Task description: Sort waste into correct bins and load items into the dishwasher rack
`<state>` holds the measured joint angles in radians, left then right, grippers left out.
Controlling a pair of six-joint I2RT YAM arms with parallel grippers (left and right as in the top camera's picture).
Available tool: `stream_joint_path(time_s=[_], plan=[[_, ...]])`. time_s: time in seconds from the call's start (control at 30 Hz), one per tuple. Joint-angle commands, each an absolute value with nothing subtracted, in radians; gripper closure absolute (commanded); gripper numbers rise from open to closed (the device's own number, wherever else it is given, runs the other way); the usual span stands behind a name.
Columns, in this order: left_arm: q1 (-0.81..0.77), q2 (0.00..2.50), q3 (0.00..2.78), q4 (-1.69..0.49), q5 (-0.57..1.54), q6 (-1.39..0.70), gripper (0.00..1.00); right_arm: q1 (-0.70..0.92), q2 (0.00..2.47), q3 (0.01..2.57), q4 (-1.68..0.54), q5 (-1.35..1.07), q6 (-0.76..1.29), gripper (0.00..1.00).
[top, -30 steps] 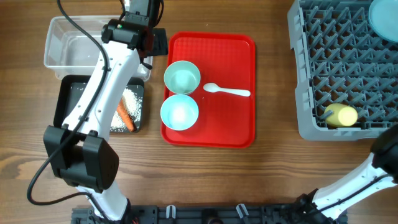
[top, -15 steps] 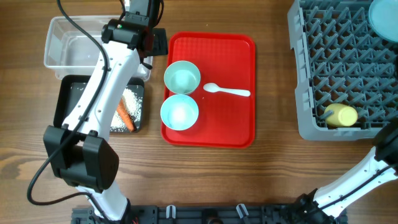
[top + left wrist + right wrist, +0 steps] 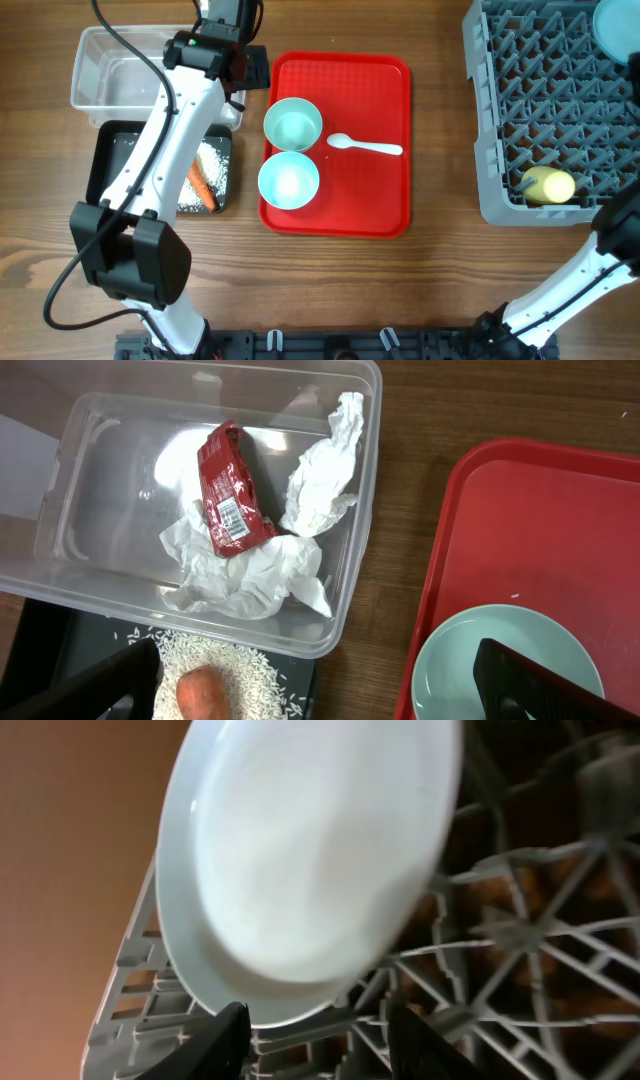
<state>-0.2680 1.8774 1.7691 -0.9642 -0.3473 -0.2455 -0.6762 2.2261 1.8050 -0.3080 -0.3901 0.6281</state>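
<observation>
The wrapper (image 3: 228, 490) and napkin (image 3: 260, 565) lie in the clear tub (image 3: 110, 470), and the carrot (image 3: 201, 188) and rice (image 3: 212, 160) lie in the black tub (image 3: 100, 160). The plate (image 3: 310, 860) and yellow cup (image 3: 546, 184) sit in the rack (image 3: 540, 90). Left to load are two bowls (image 3: 293, 124) and the spoon (image 3: 365, 147) on the red tray (image 3: 370, 200). The left gripper (image 3: 315, 680) gapes wide and empty, while the right gripper (image 3: 318, 1040) is part-open, seemingly clear of the plate.

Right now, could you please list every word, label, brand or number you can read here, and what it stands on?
No text can be read in any view.
The red foil wrapper, lying in the clear tub, carries a white printed patch, possibly a barcode, too small and blurred to read.
</observation>
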Motion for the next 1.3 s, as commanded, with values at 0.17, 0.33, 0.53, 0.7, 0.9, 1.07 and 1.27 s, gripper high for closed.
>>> stream_joint_path(time_s=[0.17, 0.33, 0.53, 0.7, 0.9, 1.07, 1.27], plan=[[-0.266, 1.872, 1.781, -0.961, -0.368, -0.244, 0.0, -0.671, 2.297, 1.804, -0.291, -0.33, 0.636, 0.53], [-0.266, 1.872, 1.781, -0.962, -0.368, -0.244, 0.0, -0.672, 2.299, 1.804, -0.262, -0.314, 0.636, 0.53], [-0.266, 1.872, 1.781, -0.961, -0.368, -0.244, 0.0, -0.672, 2.299, 1.804, -0.244, -0.31, 0.627, 0.68], [-0.266, 1.872, 1.781, -0.962, -0.368, -0.244, 0.0, -0.672, 2.299, 1.804, -0.255, -0.315, 0.598, 0.96], [-0.266, 1.872, 1.781, -0.958, -0.357, -0.244, 0.0, -0.672, 2.299, 1.804, -0.283, -0.315, 0.557, 0.96], [-0.266, 1.872, 1.781, -0.958, -0.357, -0.244, 0.0, -0.675, 2.285, 1.805, -0.293, -0.315, 0.522, 0.96], [-0.266, 1.872, 1.781, -0.958, -0.356, -0.244, 0.0, -0.696, 2.201, 1.806, -0.295, -0.337, 0.497, 0.96]])
